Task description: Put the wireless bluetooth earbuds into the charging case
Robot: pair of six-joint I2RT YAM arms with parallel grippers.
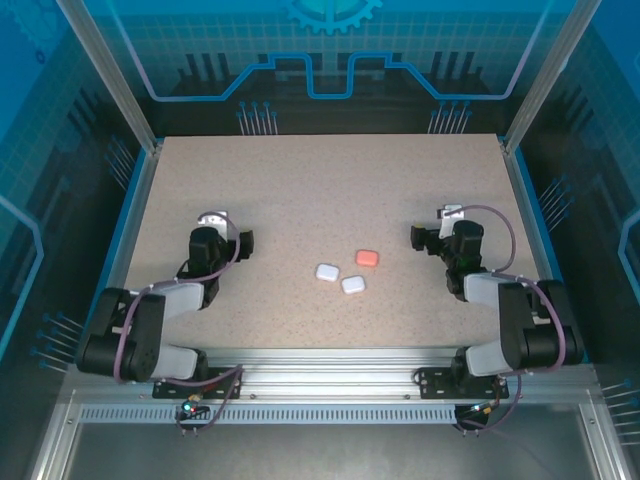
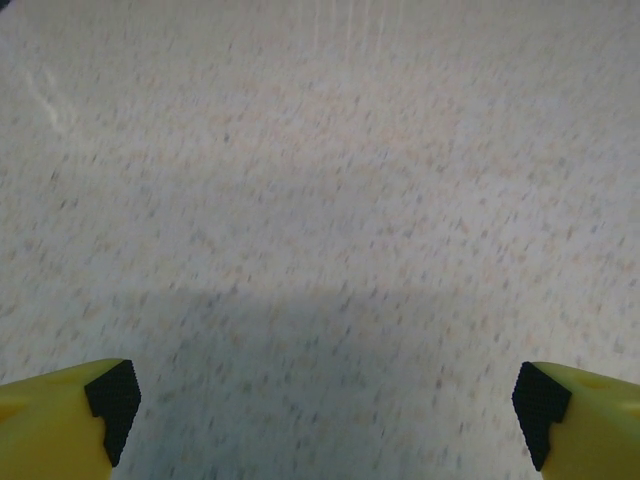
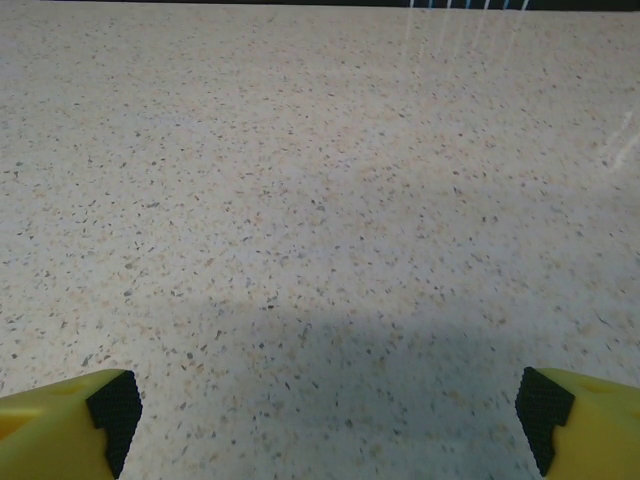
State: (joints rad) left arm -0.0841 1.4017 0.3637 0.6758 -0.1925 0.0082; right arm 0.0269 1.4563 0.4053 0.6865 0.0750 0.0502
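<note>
Wide open, empty: left gripper [image 1: 243, 240], right gripper [image 1: 416, 237]. Between them cases [image 1: 327, 271]; pink case [image 1: 367, 257] 8 o'clock from right gripper, nearer.

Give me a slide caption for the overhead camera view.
Two white cases and a pink case lie on the table between the open left gripper and open right gripper.

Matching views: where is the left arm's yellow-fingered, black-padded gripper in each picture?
Top external: left gripper, yellow-fingered with black pads, left of centre above the table, open.
Left wrist: the same gripper, tips in the two bottom corners, wide apart.
Right wrist: the right gripper, tips in its bottom corners.
Shared landmark: the speckled beige table top.
</note>
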